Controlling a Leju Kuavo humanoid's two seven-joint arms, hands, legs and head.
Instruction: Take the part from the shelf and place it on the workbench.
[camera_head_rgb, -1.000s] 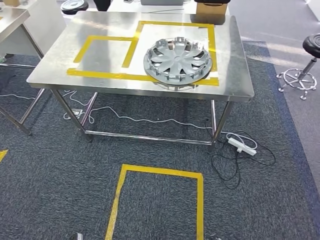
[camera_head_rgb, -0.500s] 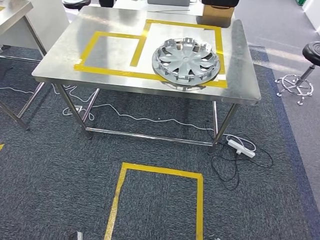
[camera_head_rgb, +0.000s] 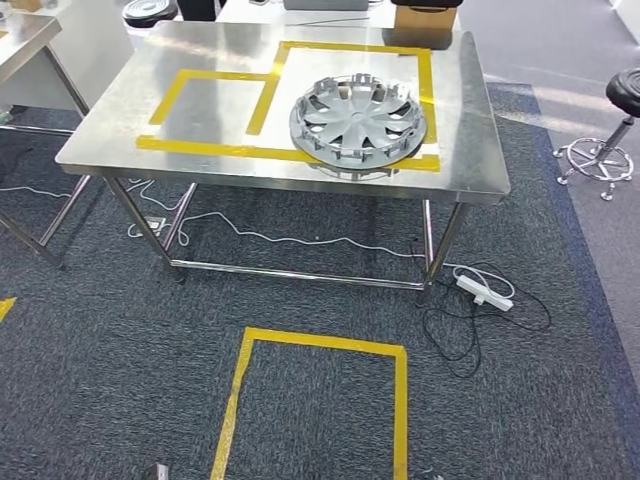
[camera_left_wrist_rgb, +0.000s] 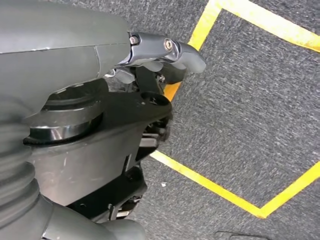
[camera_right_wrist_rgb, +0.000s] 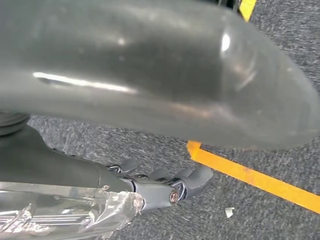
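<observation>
- The hubcap (camera_head_rgb: 355, 121) lies flat on the steel table (camera_head_rgb: 483, 150), face down, inside the larger yellow-taped box (camera_head_rgb: 424, 100). Its near rim laps over the front tape line, close to the table's front edge.
- You can read that taped box as the drop zone; the part rests about where the task wants it, so the placing step looks done.
- The smaller taped box (camera_head_rgb: 207, 108) beside it holds nothing.
- Your left robot hand (camera_left_wrist_rgb: 166, 55) hangs low over the carpet (camera_head_rgb: 113, 360), fingers curled in loosely, gripping nothing that you can see. The arm looks parked at the side, since no carrying is needed now.
- Your right robot hand (camera_right_wrist_rgb: 166, 182) hangs the same way above the carpet, fingers drawn in and bare.
- On the floor in front of you, a yellow taped square (camera_head_rgb: 317, 400) likely marks a standing spot; both wrist views catch its tape lines, so you stand just at it.
- A power strip (camera_head_rgb: 483, 291) and loose cables (camera_head_rgb: 460, 330) lie by the table's near right leg. Mind them if you step forward.
- A stool (camera_head_rgb: 607, 130) stands well off to the right.
</observation>
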